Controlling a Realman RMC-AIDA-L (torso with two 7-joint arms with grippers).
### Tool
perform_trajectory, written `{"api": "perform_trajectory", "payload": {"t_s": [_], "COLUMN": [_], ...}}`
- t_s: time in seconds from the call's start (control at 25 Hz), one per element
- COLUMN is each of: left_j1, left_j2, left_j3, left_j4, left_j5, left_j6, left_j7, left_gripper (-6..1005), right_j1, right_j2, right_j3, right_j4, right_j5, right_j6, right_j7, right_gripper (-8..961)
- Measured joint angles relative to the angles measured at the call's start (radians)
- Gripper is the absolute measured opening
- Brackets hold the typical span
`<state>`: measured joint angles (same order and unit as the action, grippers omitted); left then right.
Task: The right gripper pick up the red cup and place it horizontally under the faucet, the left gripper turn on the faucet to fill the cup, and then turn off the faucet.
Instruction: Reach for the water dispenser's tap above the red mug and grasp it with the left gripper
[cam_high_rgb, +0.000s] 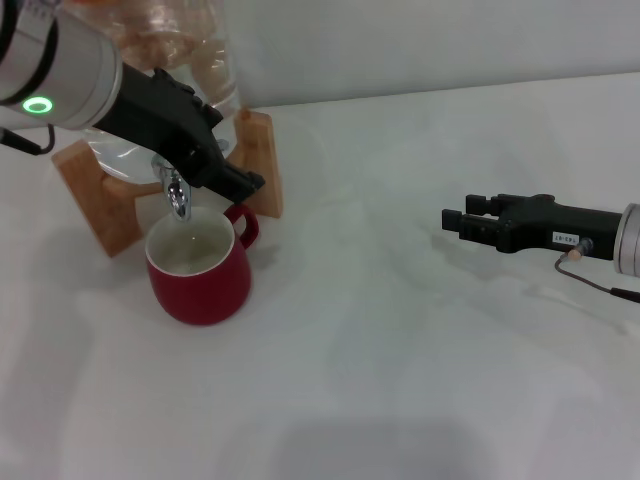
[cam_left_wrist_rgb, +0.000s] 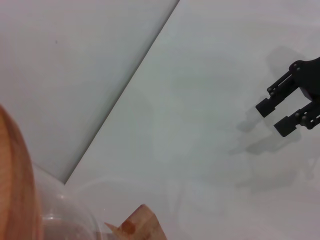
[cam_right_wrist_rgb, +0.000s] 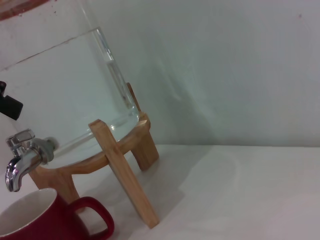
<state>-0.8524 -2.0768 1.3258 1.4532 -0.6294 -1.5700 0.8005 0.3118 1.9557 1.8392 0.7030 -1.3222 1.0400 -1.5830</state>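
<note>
Your left gripper (cam_high_rgb: 235, 178) at the faucet (cam_high_rgb: 176, 193), wide open, red cup (cam_high_rgb: 199, 267) just below it, your right gripper (cam_high_rgb: 452, 222) spread and empty, well apart

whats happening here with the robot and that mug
The red cup stands upright on the white table, right under the faucet of a glass jar on a wooden stand. The left claw is at the faucet, above the cup, apparently working its lever. Whether water is running is hard to tell. The right claw hangs open off to the right, holding nothing.
</note>
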Motion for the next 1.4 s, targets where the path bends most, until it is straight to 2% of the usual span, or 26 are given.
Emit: {"api": "perform_trajectory", "payload": {"t_s": [0.56, 1.4], "left_j1": [-0.038, -0.038], "left_j2": [-0.002, -0.002], "left_j3": [0.006, 0.014], "left_j4": [-0.083, -0.127], "left_j5": [0.016, 0.018], "left_j6": [0.038, 0.050], "left_j7": [0.014, 0.038], "left_gripper": [892, 892], "right_j1": [0.000, 0.000], "right_j2": [-0.001, -0.002], "right_j3": [0.000, 0.000], "right_j4": [-0.014, -0.014], "right_j5": [0.001, 0.002], "right_j6": [-0.002, -0.003], "right_j7": [0.000, 0.000], "right_gripper": [529, 529]}}
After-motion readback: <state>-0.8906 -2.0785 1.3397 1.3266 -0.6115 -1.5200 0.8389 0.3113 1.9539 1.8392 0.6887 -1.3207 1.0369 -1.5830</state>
